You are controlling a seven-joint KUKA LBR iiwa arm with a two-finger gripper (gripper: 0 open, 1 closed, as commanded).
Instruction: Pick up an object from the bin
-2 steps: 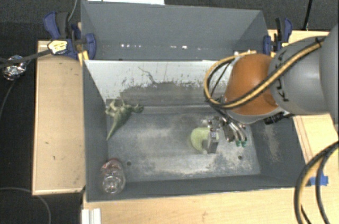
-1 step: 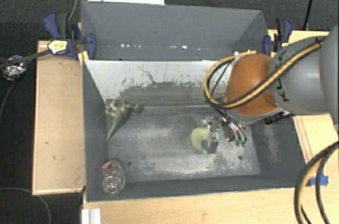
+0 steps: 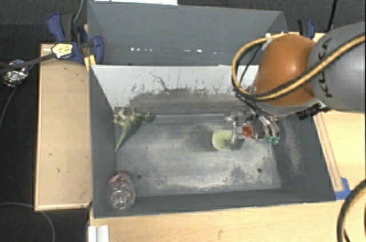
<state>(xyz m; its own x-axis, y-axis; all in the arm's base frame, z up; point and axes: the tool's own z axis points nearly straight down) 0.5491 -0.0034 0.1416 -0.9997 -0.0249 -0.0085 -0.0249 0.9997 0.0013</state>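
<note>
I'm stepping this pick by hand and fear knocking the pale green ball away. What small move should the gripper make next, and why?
Probably a slight shift toward the view's left. The gripper sits at the right edge of the pale green ball, not centred on it, so a grasp from here might only nudge it.

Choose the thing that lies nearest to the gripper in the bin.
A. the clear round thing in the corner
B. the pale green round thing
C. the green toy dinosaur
B. The pale green round thing lies right beside the gripper in the middle of the bin, whereas the green toy dinosaur is by the left wall and the clear round thing sits in the near left corner.
</note>
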